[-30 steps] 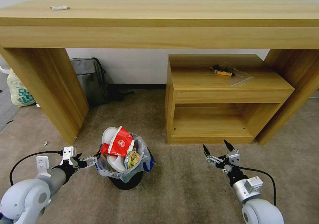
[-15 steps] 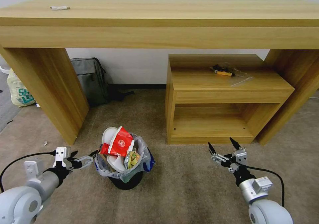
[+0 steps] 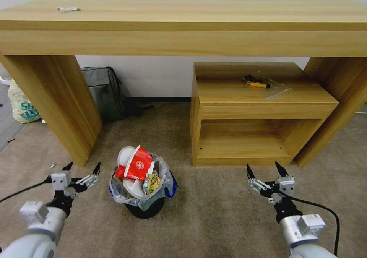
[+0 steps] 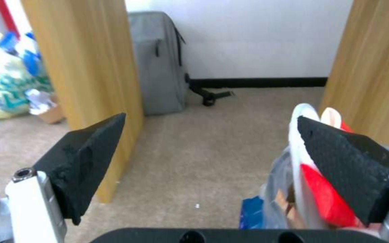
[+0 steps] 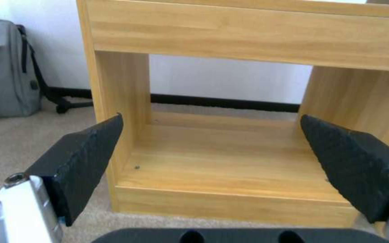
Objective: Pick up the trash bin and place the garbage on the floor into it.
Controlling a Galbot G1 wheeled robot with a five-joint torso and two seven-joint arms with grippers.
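Trash bin: small round black bin (image 3: 145, 210) lined with crinkly translucent plastic bag, stands upright on the floor between the two arms, nearer the left one; base mostly hidden under the bag's overhang.
Garbage: heaped in the bin above the rim; a red paper cup with a round logo (image 3: 138, 165), white disc-shaped pieces and a yellow-green wrapper (image 3: 153, 183) can be made out; lower contents hidden.
Floor: beige short-pile carpet (image 3: 214, 208); one tiny pale scrap (image 3: 52, 165) lies near the counter leg, too small to identify.
Left tool (image 3: 82, 169): low at the robot's left, just beside the bin and apart from it, fingers spread wide, holding nothing. In the left wrist view, one black pad (image 4: 347, 165) overlaps the bag's edge.
Right tool (image 3: 266, 169): low at the robot's right, well apart from the bin, fingers spread wide, holding nothing, facing the small wooden open-fronted cabinet (image 3: 252, 112).
Counter: long light-wood desk (image 3: 183, 25) spanning the back; its right end cut off.
Background: grey fabric backpack (image 3: 105, 91) against the wall, partly hidden behind the counter leg.
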